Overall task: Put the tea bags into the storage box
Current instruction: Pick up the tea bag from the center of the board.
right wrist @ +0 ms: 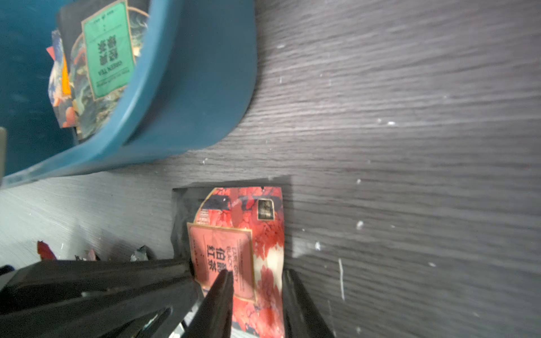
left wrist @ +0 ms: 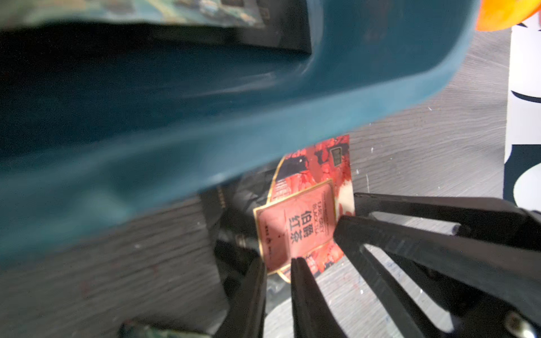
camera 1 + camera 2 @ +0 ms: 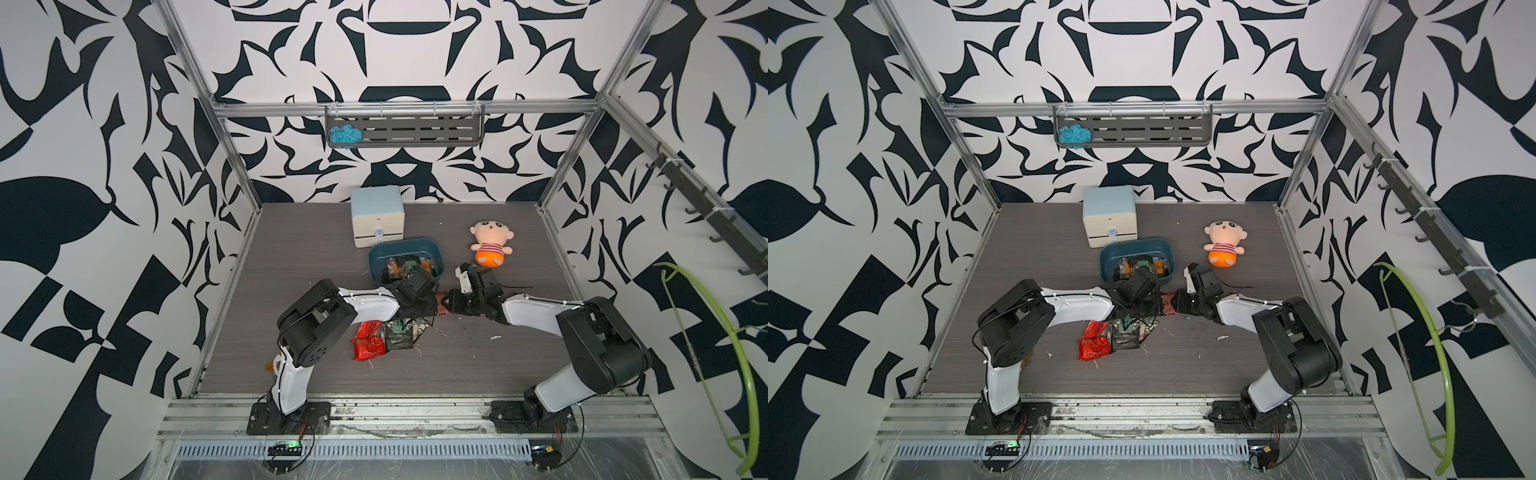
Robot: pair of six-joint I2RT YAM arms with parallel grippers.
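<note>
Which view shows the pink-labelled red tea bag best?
The right wrist view: the red tea bag shows most of its face. In the left wrist view the storage box covers part; both top views show a sliver.

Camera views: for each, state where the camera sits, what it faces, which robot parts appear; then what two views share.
Both top views: high over the front edge, looking down at the table; both arms whole, left claw and right claw either side of the red tea bag.
Left wrist: on the left arm, looking along its claw at that bag and the storage box; right claw intrudes.
Right wrist: on the right arm, facing the same bag; left claw intrudes.
Shared: every view shows bag and box.
</note>
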